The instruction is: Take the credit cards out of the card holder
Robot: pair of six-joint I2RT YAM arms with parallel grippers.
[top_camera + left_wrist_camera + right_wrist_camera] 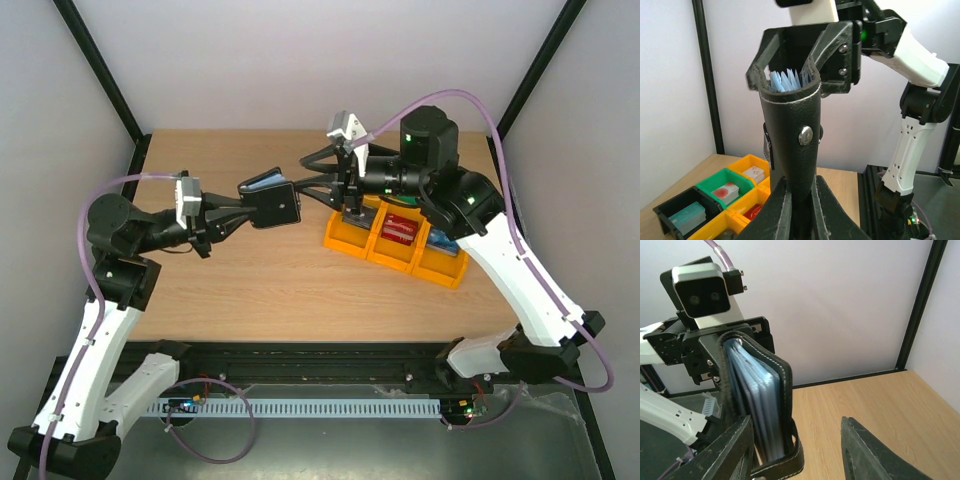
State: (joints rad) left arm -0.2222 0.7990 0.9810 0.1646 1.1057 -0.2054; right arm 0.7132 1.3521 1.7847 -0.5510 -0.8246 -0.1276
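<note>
The black card holder is held above the table with my left gripper shut on its lower end. It gapes at the far end, showing blue-grey sleeves. My right gripper is open and straddles that gaping end. In the right wrist view the card holder sits close to the left finger, and the right finger stands well apart from it. I cannot make out a card among the sleeves. Red packets lie in a yellow bin.
A row of yellow bins sits on the table under the right arm. In the left wrist view a green bin and a black bin hold small blocks. Black frame posts stand at the table's back corners.
</note>
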